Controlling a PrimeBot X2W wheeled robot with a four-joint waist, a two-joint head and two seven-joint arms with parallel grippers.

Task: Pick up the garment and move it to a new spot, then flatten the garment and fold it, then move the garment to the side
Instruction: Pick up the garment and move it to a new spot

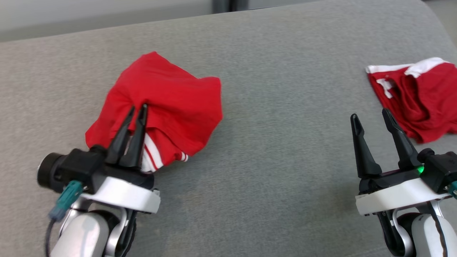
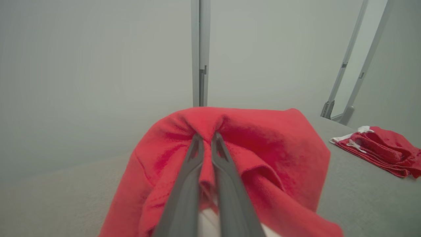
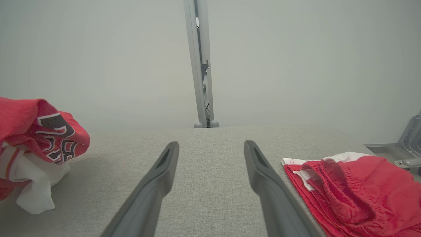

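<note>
Pinches red garment (image 1: 171, 96) with left gripper (image 1: 138, 107) over the left half of the grey fabric surface (image 1: 278, 171), well in from the far edge. Fingers pressed together on a raised fold, tips sunk in the crease; same in left wrist view, cloth gathered into a ridge between the two tips (image 2: 206, 136). Bunched, not flat, peaked at the pinch and draping down all round. Long axis roughly diagonal in head view, from the near-left corner of the heap toward the far right. White striped hem at the near end, just beside the gripper's base, pointing at the near edge. From right wrist view (image 3: 39, 131), dark lettering on the red side facing right, white part hanging low, clear of the surface. Front or back, neck or waist: cannot tell.

Holds right gripper (image 1: 371, 119) over the right half of the surface with fingers spread wide, nothing between them, bare grey cloth beyond the tips.

Second red garment (image 1: 421, 103) with white band at the right edge, crumpled, just beside the right gripper's outer finger, well apart from the pinched one.

Metal post (image 3: 200, 65) behind the far edge.
</note>
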